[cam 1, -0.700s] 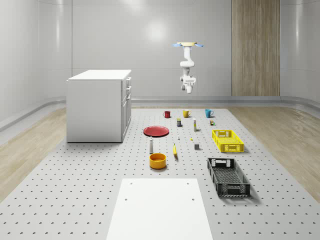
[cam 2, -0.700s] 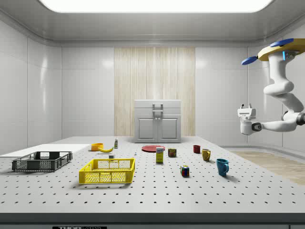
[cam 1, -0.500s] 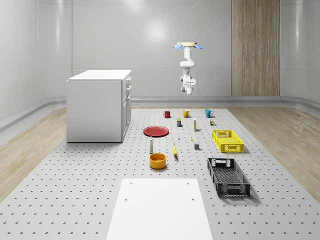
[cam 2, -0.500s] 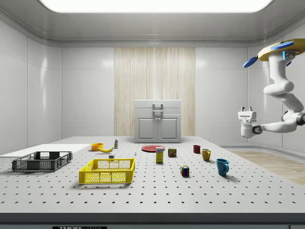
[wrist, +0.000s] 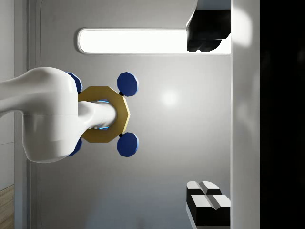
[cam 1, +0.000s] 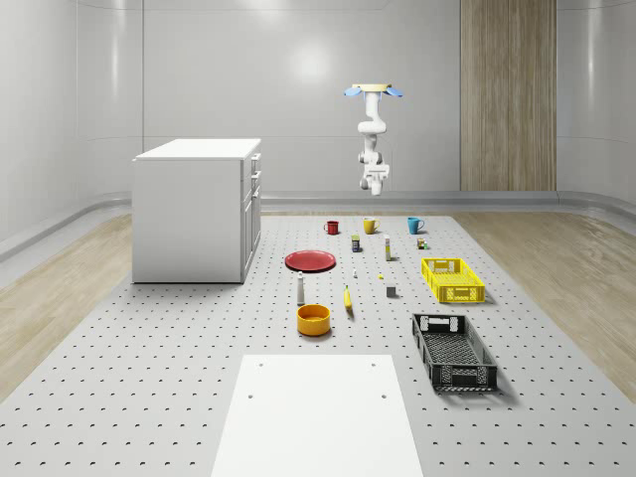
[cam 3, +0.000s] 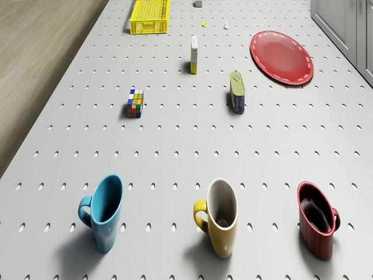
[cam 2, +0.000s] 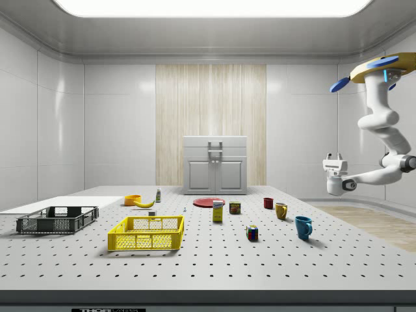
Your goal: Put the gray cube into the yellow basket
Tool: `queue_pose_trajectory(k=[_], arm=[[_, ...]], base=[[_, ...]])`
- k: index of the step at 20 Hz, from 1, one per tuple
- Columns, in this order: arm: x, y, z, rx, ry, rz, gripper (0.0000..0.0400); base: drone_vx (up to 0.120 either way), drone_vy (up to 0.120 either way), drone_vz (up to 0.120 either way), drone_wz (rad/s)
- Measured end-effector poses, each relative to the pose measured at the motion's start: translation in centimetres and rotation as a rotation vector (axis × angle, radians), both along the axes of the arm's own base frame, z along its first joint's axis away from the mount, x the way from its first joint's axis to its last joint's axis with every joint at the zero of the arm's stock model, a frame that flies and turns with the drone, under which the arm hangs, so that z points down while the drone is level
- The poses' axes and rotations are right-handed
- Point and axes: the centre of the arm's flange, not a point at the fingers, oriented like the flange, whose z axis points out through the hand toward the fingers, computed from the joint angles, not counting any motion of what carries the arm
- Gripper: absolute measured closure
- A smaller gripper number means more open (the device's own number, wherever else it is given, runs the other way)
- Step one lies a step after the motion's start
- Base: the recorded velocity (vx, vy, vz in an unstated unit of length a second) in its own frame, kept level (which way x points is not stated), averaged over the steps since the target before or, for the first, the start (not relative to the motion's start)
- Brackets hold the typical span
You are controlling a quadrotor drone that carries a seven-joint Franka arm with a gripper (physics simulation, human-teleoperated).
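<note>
Approach: robot far from the small gray cube point(cam 1: 392, 291)

The yellow-bodied drone point(cam 1: 374, 90) hovers high beyond the table's far edge, near the mugs; its two-finger gripper point(wrist: 208, 117) hangs spread and empty. The cube sits just beside the yellow mesh basket point(cam 1: 452, 279). Judged best: fly over the mugs, then descend straight onto the cube.

The drone point(wrist: 103, 114) has a flat yellow octagonal body, blue rotors and a glossy white, rounded-link arm point(cam 2: 382, 140).
</note>
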Motion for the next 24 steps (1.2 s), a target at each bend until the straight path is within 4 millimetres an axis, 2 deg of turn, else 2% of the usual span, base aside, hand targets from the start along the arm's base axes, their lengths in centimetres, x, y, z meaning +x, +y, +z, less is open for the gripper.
queue_pose_trajectory(k=[8, 24], arm=[[0.1, 0.0, 1.1, 0.0, -0.006, 0.0, 0.0], [0.0, 0.0, 1.3, -0.002, -0.018, 0.0, 0.0]], base=[[0.12, 0.0, 0.0, 0.0], [0.12, 0.0, 0.0, 0.0]])
